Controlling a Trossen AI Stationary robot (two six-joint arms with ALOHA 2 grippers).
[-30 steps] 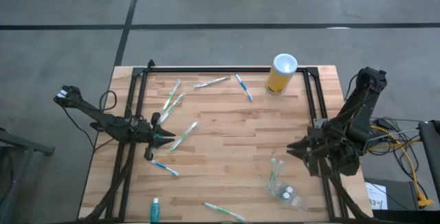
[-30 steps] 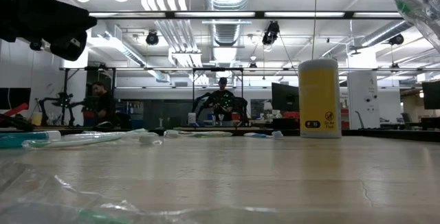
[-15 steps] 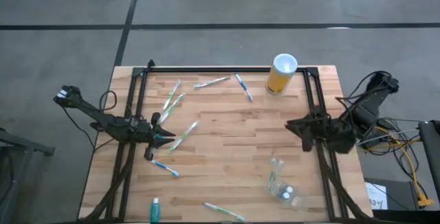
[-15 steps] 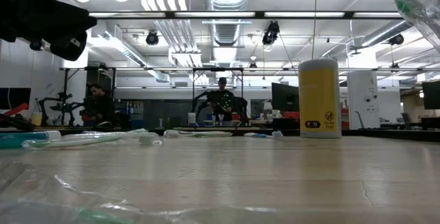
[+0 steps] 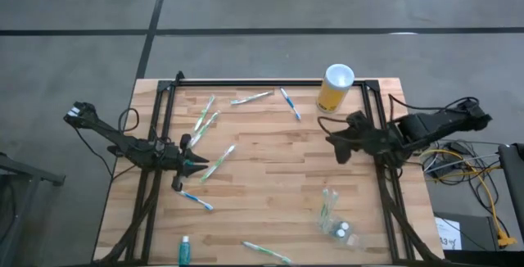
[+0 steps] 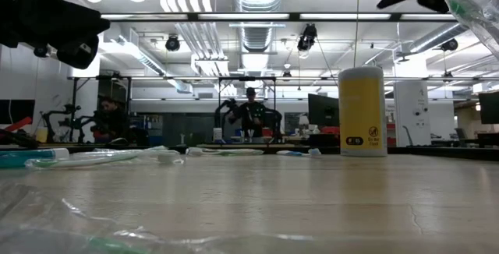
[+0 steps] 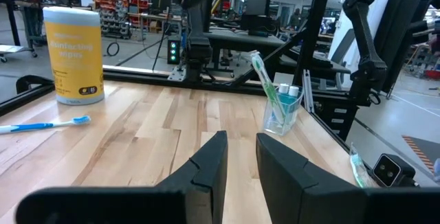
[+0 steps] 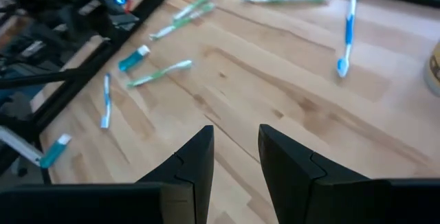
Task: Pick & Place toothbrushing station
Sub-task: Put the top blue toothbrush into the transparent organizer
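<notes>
While my right gripper [image 5: 334, 146] hung empty, fingers apart, the small clear plastic cup [image 5: 337, 228] stood near right; reaching low toward scattered thin white-green toothbrushes [image 5: 218, 161] risked toppling the cup. The left gripper [image 5: 190, 165] waited, also parted.

A tall yellow cylinder with a white top [image 5: 335, 88] stands upright near the far edge of the light wooden plank counter [image 5: 270, 160], inside the black metal frame [image 5: 262, 82] that borders it. Beyond the counter lies grey concrete floor [image 5: 246, 13]; in the low view, a seated person [image 6: 251, 114] shows in the workshop behind.
</notes>
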